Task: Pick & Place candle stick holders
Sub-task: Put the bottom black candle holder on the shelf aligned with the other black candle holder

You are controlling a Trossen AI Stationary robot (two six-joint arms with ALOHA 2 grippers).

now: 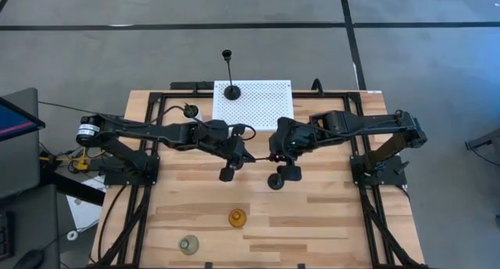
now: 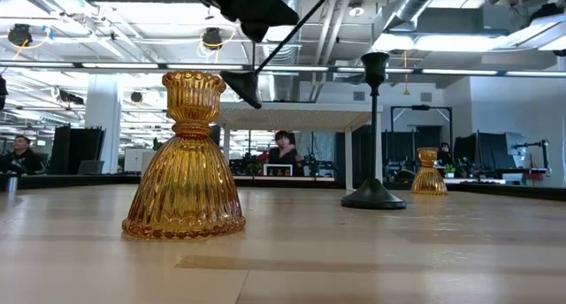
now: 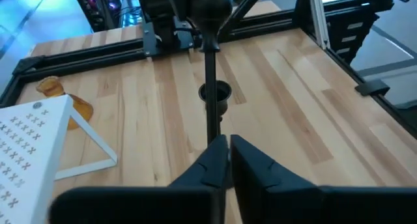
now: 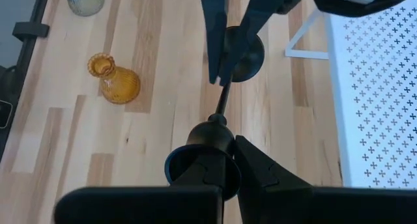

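Note:
A thin-stemmed black candle stick holder hangs tilted between my grippers over the table's middle. Its round base is low on the left and its stem rises to the right. My left gripper and right gripper are both shut on it. A second black holder stands on its base on the table beneath. A tall black one stands on the white stand. An amber holder and a clear-grey one stand near the front edge. Another amber one stands far back on the right. My left gripper pinches the stem between its two fingertips, a little above the base. The fingers come almost level from the table's left. The holder is lifted clear and tilted, base lowest. My right gripper is shut on the rim of the holder's cup; my own fingers hide the exact spot. They slant down from the table's right. The stem runs down and away from them toward the left gripper.
The white perforated stand takes up the middle of the far edge. Black frame rails run along the table's sides and back. Bare wood lies between the front holders and the arms. People sit in the room behind.

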